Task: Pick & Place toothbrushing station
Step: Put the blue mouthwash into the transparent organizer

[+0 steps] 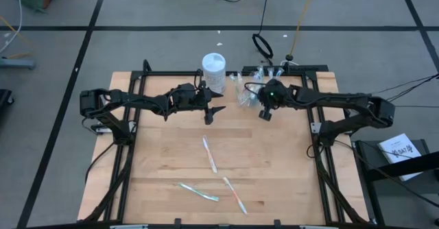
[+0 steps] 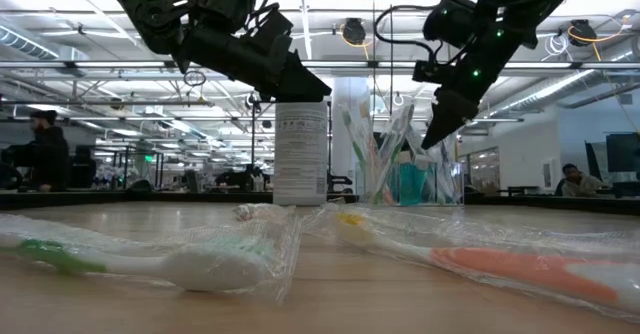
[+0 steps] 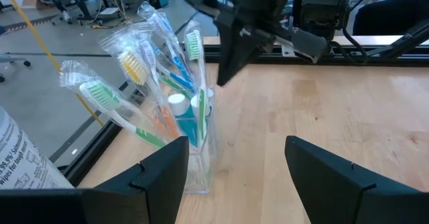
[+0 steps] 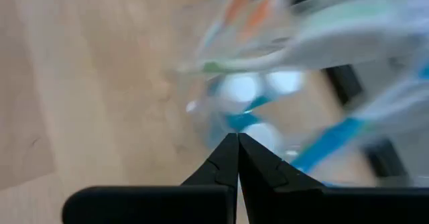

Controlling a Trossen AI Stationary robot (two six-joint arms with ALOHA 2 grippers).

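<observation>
The cup (image 1: 245, 92) stands at upper centre of the high view, at the far edge of the table (image 1: 274, 174), packed with wrapped brushes (image 3: 144, 83) and small blue tubes (image 3: 181, 113). Three more wrapped toothbrushes lie loose in the lower centre: one (image 1: 209, 153) mid-table, one (image 1: 199, 192) lower left, one (image 1: 234, 195) lower right.

The left gripper (image 1: 212, 111) hangs just left of the cup, fingers spread wide, holding nothing. The right gripper (image 1: 265, 112) hangs just right of the cup, fingers pressed together with nothing between them. A white canister (image 1: 213, 73) stands immediately left of the cup, behind the left gripper.

Handling, as judged:
- Each brush is light and stiff, but its clear film wrapper is slick and crinkles; expect slip.
- Grasp a loose brush across the handle near mid-length, not at the wrapper's loose ends.
- The cup is thin, light and top-heavy with its load; a side contact would likely tip it.
</observation>
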